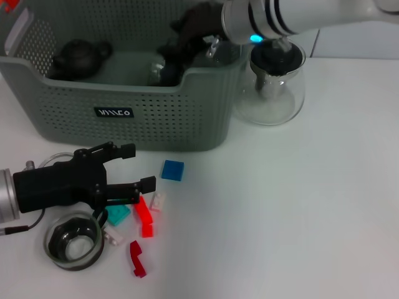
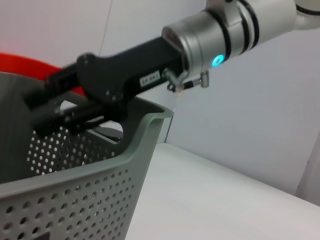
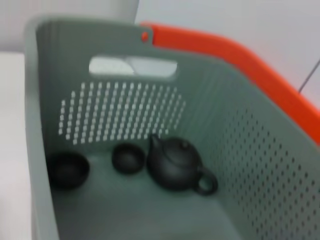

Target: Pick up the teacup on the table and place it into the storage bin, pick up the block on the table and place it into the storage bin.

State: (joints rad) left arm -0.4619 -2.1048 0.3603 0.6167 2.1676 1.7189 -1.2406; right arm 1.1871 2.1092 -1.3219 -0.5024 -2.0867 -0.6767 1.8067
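Grey-green perforated storage bin on white table; blue block beside

Left gripper: matte black body, silver wrist collar, thin black cable. Right arm: white-silver, black bands, cyan indicator light.

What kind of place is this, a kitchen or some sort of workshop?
Probably a robot test bench, not a kitchen. A plain white table holds an odd mix: a storage bin with a dark teapot inside, scattered toy blocks and a glass teapot. The left claw hovers over the blocks; the right claw reaches into the bin.
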